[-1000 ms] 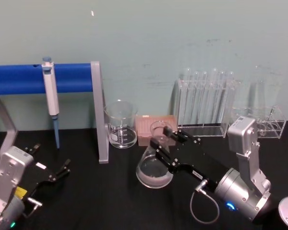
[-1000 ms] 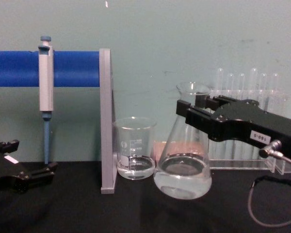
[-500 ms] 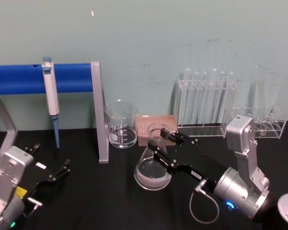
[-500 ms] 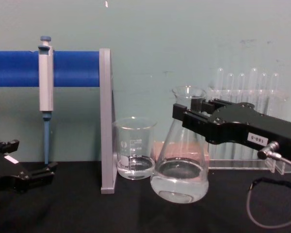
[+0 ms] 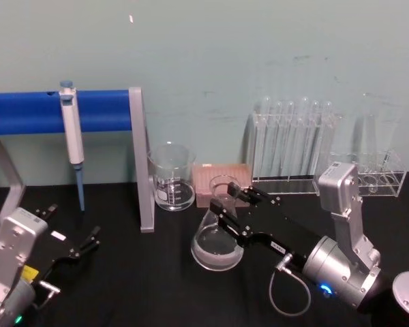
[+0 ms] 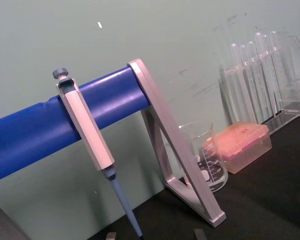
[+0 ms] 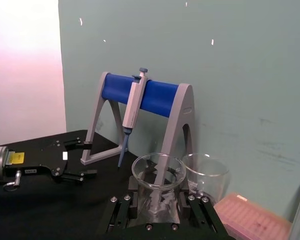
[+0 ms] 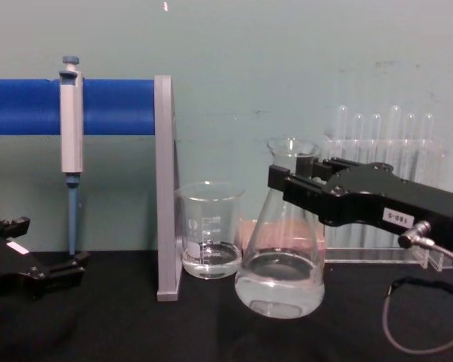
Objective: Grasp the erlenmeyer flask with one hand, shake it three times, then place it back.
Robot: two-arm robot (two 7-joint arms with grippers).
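Holds the one erlenmeyer flask (image 8: 279,283) by its neck in the right gripper (image 8: 288,183), fingers narrowed onto the glass from both sides. Carries it close to upright near the middle of the black counter (image 5: 143,279), with a little clear liquid in the wide base; cannot tell whether the base touches. Sits just in front of one beaker (image 5: 172,178) and one pink box (image 5: 221,178), right of one blue-barred stand (image 5: 34,112) with one pipette (image 5: 71,133) hung on it. Backs onto two clear racks (image 5: 290,153) by the wall, the nearer with six tubes. Rests the left gripper (image 5: 71,230) low at the counter's left, fingers spread wide and empty, well apart from the flask
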